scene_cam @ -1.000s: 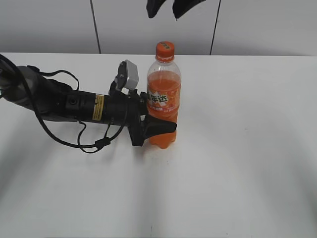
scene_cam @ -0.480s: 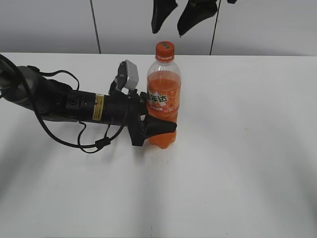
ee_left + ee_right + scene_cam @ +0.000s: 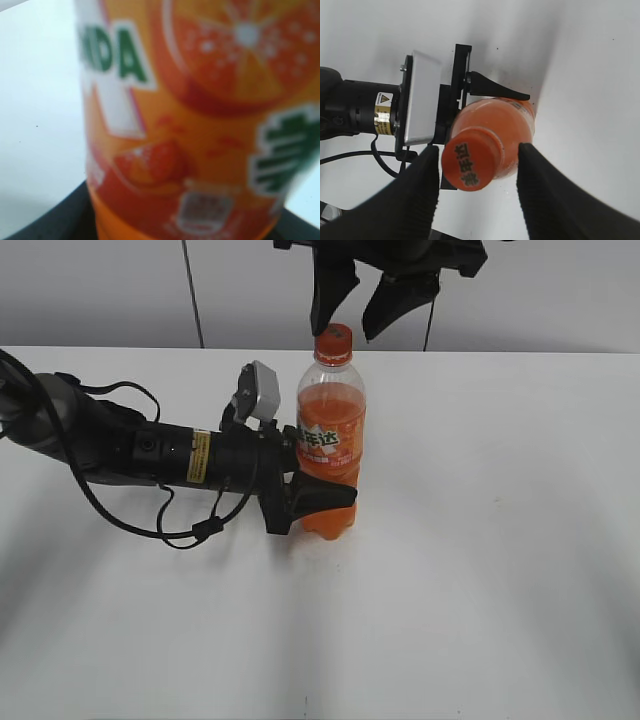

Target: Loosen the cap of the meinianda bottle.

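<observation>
The meinianda bottle [image 3: 331, 440] stands upright on the white table, full of orange soda, with its orange cap [image 3: 333, 342] on top. My left gripper [image 3: 318, 502] lies low from the left and is shut on the bottle's lower body; the left wrist view is filled by the blurred label [image 3: 200, 115]. My right gripper [image 3: 352, 312] hangs open from above, one finger on each side of the cap, tips at about cap height. In the right wrist view the cap [image 3: 468, 159] sits between the two black fingers [image 3: 420, 200], nearer the left one, not touched.
The left arm [image 3: 130, 450] with its cables and wrist camera [image 3: 258, 392] lies across the table's left side. A grey panelled wall [image 3: 520, 290] stands behind the white table [image 3: 480, 570].
My right gripper has come down from the top of the view until its open fingers straddle the cap. The left gripper and the bottle have not moved.
</observation>
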Available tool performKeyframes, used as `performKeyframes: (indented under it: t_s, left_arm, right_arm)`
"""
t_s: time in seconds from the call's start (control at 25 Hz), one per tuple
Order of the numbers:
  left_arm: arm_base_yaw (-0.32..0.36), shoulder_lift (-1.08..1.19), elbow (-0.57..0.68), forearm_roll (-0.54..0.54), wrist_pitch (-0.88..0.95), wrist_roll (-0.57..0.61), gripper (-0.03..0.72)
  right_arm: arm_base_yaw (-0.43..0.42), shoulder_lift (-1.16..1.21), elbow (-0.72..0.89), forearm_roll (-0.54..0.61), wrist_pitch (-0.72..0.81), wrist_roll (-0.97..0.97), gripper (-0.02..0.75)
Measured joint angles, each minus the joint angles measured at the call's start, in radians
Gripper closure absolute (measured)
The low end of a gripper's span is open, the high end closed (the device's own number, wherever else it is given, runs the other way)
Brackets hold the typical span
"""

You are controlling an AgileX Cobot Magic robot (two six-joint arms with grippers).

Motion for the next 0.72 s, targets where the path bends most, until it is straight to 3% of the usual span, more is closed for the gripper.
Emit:
performKeyframes:
  t_s: [0.72]
  left_arm:
    - [0.000, 0.000, 0.000, -0.001, 0.000, -0.002, 0.280]
  right_arm:
    - [0.000, 0.031, 0.000, 0.046, 0.000, 0.013, 0.360]
